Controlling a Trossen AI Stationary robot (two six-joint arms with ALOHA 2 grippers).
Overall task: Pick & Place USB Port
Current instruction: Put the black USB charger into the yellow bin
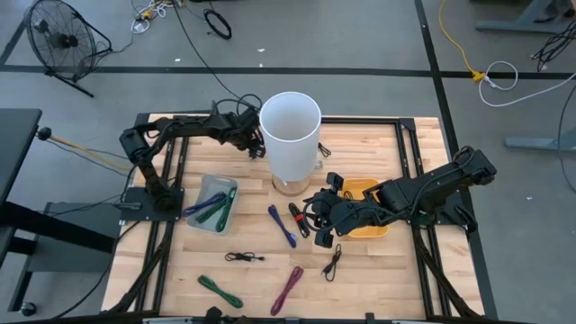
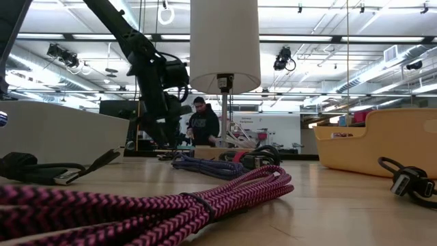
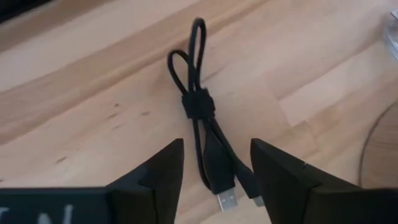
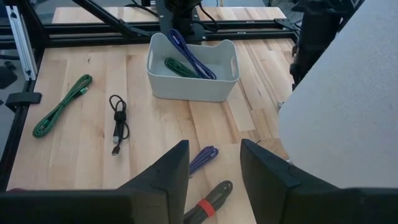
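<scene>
Left gripper [image 3: 214, 168] spread, empty, hovering over one coiled black USB cable [image 3: 205, 134] lying on wooden table [image 1: 378, 270] at 11 o'clock, beside white lampshade [image 1: 290, 126]. Right gripper [image 4: 214, 165] jaws apart, empty, near yellow bin [image 1: 367, 193]. Grey bin [image 4: 193, 68] holds three cables: one blue, two green.

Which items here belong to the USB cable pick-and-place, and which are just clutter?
Job:
black cable between the left gripper open fingers
right gripper
grey bin
yellow bin
green cable
pink cable
purple cable

Lying about:
lamp
fan on the floor
</scene>
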